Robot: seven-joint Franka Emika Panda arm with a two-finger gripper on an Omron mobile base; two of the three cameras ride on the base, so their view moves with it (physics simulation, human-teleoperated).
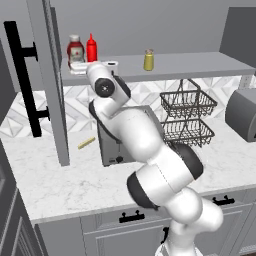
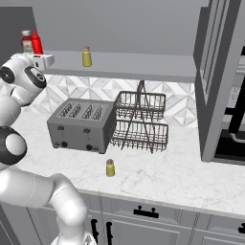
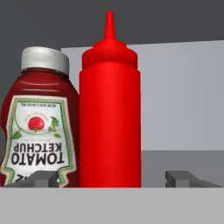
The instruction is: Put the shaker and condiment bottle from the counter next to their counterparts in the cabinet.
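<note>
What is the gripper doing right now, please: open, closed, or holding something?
Gripper: open, holding nothing; its fingertips stand apart on either side of the condiment bottle on the cabinet shelf.

The condiment bottle (image 3: 110,109) looks like smooth red plastic with a soft sheen and no label. Beside it, the ketchup bottle (image 3: 41,127) is glossy dark red, with a pale printed paper-like label and a dull whitish-grey cap. The bench (image 2: 158,177) has a white, grey-veined marble look, smooth and faintly polished. The toaster (image 2: 80,124) appears as brushed grey metal; the basket rack (image 2: 141,119) is thin dark wire. The shelf (image 1: 200,64) is flat matt grey.
</note>
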